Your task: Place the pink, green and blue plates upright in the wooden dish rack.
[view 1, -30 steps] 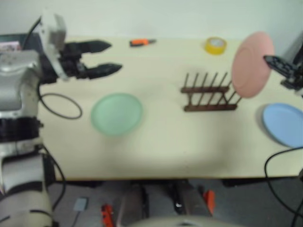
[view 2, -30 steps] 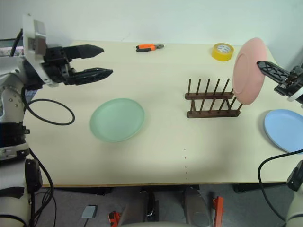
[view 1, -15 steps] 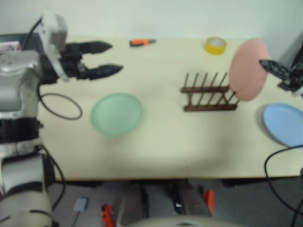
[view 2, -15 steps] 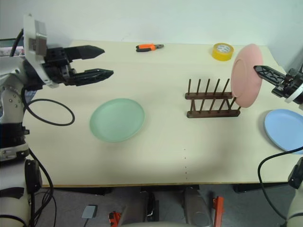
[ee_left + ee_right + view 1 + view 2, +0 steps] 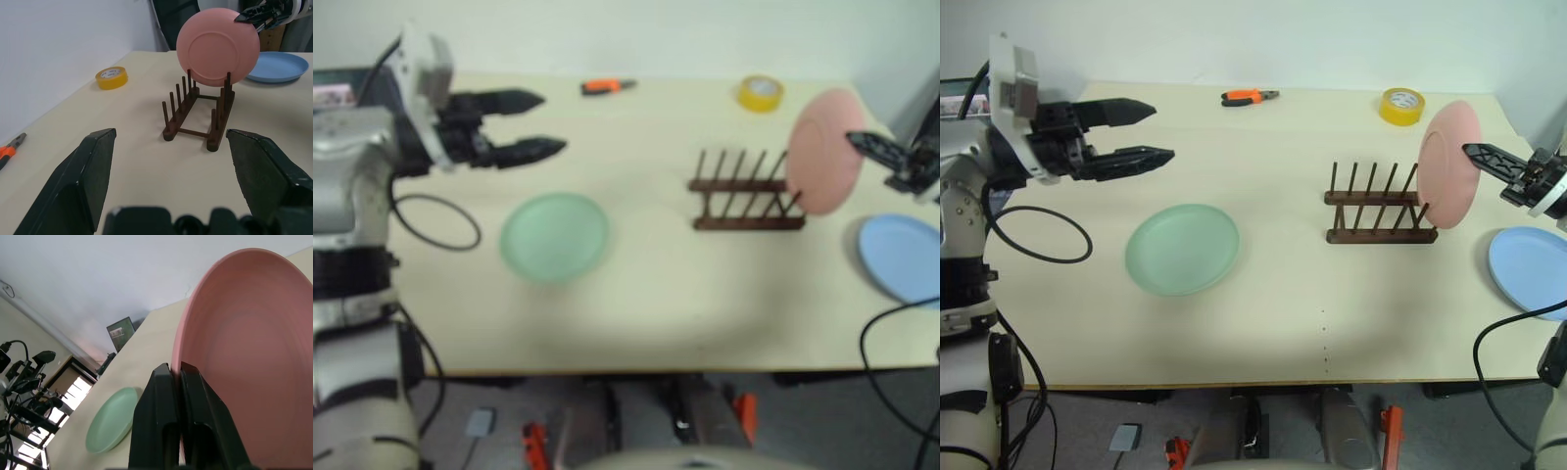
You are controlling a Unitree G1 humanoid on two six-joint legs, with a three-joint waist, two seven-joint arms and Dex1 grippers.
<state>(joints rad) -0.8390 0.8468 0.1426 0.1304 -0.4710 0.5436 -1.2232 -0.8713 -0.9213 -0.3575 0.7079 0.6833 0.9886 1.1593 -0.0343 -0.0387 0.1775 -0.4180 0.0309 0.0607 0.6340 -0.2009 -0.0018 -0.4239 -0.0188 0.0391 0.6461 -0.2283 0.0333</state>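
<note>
The right claw [image 5: 1470,150] is pinched tight on the rim of the pink plate [image 5: 1449,164], holding it upright at the right end of the wooden dish rack [image 5: 1378,208]; from the left wrist view the plate's lower edge sits among the rack's end pegs, though whether it rests on the rails cannot be told. The rack stands right of the desk's middle, its pegs upright and the remaining slots bare. The green plate [image 5: 1182,248] lies flat on the desk [image 5: 1312,304] at about 9 o'clock from the rack, well apart from it. The blue plate [image 5: 1532,271] lies flat near the desk's right edge, at roughly 4 o'clock from the rack, partly cut off by the frame. The left claw [image 5: 1160,131] hangs above the desk at 11 o'clock from the green plate, its two black fingers spread wide with nothing between them, pointing toward the rack. A yellow tape roll [image 5: 1401,106] sits at 12 o'clock from the rack near the far edge, and orange-handled pliers [image 5: 1250,97] lie farther left along that edge.
</note>
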